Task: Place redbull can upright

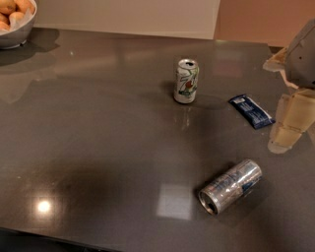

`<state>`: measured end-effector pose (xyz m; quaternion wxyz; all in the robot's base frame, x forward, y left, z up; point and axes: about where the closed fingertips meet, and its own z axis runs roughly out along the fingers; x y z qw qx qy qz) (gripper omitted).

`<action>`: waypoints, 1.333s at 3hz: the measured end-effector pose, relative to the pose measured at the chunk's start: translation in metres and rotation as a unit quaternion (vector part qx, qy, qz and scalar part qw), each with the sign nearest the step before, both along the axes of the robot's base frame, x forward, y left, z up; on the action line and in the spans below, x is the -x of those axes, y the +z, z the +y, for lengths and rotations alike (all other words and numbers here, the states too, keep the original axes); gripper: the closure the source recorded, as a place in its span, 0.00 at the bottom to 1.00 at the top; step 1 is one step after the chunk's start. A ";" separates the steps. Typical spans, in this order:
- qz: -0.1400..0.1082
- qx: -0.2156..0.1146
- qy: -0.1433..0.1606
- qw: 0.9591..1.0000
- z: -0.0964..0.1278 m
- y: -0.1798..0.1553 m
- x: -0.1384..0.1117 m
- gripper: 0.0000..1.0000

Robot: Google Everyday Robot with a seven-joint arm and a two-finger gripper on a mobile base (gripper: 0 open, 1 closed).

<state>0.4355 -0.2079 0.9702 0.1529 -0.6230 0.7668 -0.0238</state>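
redbull can (230, 186) lies on its side, down-left of the gripper (291, 122) at right edge; can't tell its grip, labels unreadable.

A dark, glossy grey worktop (98, 147) filled my view, a bright glint (43, 205) near its front left, a pale square of light (174, 201) reflected mid-front. Behind ran a cream wall (128, 15), tan toward the right. My jaws hung at the right edge.

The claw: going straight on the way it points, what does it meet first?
Probably the table, between the snack wrapper and the lying redbull can; the claw, at the right edge, points down, though depth is unclear.
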 end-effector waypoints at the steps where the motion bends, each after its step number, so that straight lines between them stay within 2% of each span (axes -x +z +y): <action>1: 0.016 -0.010 0.051 0.999 0.020 -0.014 0.009 0.00; 2: 0.030 -0.017 0.117 0.993 0.045 -0.036 0.022 0.00; 3: 0.035 -0.007 0.181 0.983 0.062 -0.059 0.036 0.00; 4: 0.038 0.020 0.241 0.970 0.076 -0.083 0.051 0.00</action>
